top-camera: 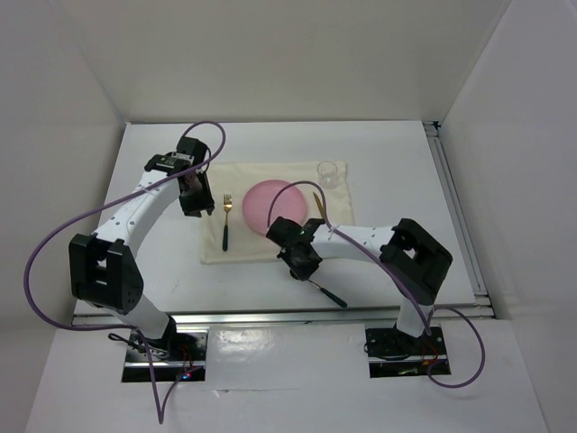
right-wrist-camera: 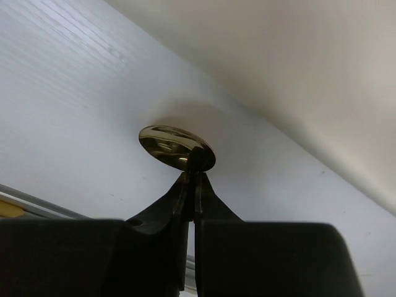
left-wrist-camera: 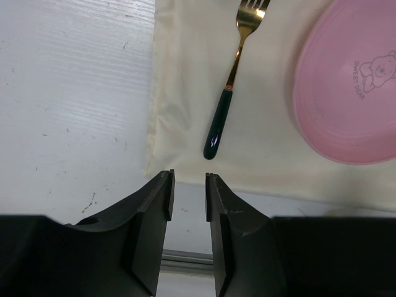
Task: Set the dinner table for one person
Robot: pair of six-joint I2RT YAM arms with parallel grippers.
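right gripper [top-camera: 302, 260] sits in the lower middle of the top view, just below the pink plate [top-camera: 273, 203], and its jaws are clamped tight on a spoon [right-wrist-camera: 177, 147]. the wrist view shows it plainly: the fingers pinch the neck, with the shiny gold bowl poking out past the tips. from above, the spoon's dark handle [top-camera: 330, 296] trails out toward the lower right, over the bare white dinner table [top-camera: 397, 189]. i cannot tell whether the spoon touches the surface.

that dinner table fills the middle of the top view, with the cream placemat [top-camera: 270, 248] laid at its centre. the plate lies on the mat, near its centre. the fork [top-camera: 225, 221] lies to its left, also on the mat, gold tines toward the top of the frame and dark handle toward the bottom. a clear glass [top-camera: 329, 171] stands at the mat's upper right corner. a gold piece of cutlery [top-camera: 317, 202] lies just right of the plate, partly under the right arm.

left gripper [top-camera: 192, 200] hangs at the mat's upper left edge. its jaws are parted by a narrow gap, and the left wrist view shows nothing between them.
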